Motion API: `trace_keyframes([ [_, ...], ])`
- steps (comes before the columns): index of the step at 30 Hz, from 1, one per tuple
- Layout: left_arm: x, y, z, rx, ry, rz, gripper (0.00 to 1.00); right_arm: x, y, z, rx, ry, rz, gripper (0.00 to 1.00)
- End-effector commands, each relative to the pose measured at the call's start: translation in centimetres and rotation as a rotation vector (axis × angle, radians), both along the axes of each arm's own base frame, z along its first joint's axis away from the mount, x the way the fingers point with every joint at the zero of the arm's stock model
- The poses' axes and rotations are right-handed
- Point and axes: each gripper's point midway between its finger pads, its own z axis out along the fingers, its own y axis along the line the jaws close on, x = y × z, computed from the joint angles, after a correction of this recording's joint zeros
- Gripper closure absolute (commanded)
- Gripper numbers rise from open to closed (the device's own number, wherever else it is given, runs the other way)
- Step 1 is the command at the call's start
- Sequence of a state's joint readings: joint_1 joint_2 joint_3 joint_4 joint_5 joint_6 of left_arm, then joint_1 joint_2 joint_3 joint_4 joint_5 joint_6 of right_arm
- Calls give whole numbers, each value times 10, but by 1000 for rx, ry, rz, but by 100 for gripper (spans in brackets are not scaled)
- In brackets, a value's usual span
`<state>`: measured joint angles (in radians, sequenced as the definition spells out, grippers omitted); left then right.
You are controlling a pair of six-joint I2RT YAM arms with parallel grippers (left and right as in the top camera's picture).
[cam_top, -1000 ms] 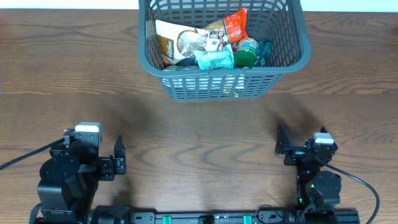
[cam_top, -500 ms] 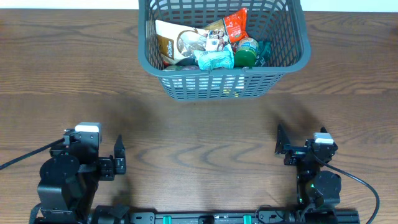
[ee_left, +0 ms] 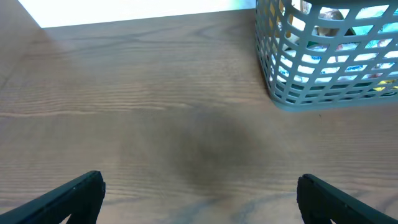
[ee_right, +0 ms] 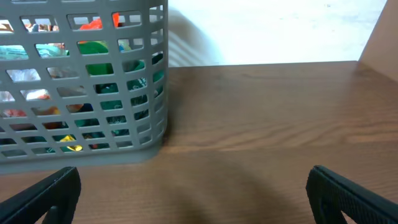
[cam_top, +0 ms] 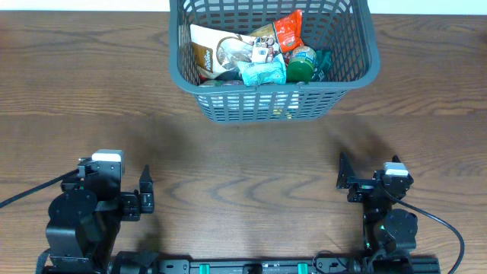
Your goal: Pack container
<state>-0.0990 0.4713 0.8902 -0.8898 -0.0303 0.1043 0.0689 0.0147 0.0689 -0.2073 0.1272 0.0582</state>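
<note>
The container (cam_top: 259, 104), a dark grey lattice basket, stands at the table's far middle. Inside it lie several snack packets: a white and brown one (cam_top: 221, 52), a red one (cam_top: 289, 30), a teal one (cam_top: 262, 72) and a green one (cam_top: 302, 63). My left gripper (cam_top: 144, 190) rests open near the front left, far from the basket, with nothing between its fingers. My right gripper (cam_top: 348, 181) rests open at the front right, also empty. The left wrist view shows the container (ee_left: 311, 68) at upper right beyond the left gripper (ee_left: 200, 193). In the right wrist view the container (ee_right: 81, 124) fills the upper left, beyond the right gripper (ee_right: 193, 186).
Bare brown wood table (cam_top: 243, 152) lies between the grippers and the basket. A black rail (cam_top: 243, 266) runs along the front edge between the arm bases. A pale wall (ee_right: 280, 31) stands past the table's far edge.
</note>
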Motion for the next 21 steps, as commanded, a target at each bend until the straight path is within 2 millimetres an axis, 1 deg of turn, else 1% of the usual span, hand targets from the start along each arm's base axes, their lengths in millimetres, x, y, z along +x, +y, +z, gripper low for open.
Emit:
trace_keyframes([
  [1, 1, 2, -2, -2, 5, 16, 2, 0, -1, 0, -13, -6, -1, 1],
  [3, -1, 3, -2, -1, 7, 17, 1, 0, -1, 0, -13, -6, -1, 1],
  [7, -19, 3, -12, -4, 38, 15, 1, 0, -1, 0, -13, -6, -1, 1],
  [9, -25, -1, -11, -22, 3, -10, 1, 0, -1, 0, -13, -6, -1, 1],
  [11, -26, -3, -10, -34, -53, -21, 2, 0, -1, 0, -13, -6, -1, 1],
  [14, -18, -6, -14, -54, -167, -30, 1, 0, -1, 0, -13, -6, -1, 1],
  [17, -3, -7, -21, -103, -290, -15, 1, 0, -1, 0, -13, -6, -1, 1],
  [19, 8, -8, -21, -133, -378, -10, 1, 0, -1, 0, -13, -6, -1, 1],
  [21, 18, -9, -17, -148, -473, -11, 2, 0, -1, 0, -13, -6, -1, 1],
])
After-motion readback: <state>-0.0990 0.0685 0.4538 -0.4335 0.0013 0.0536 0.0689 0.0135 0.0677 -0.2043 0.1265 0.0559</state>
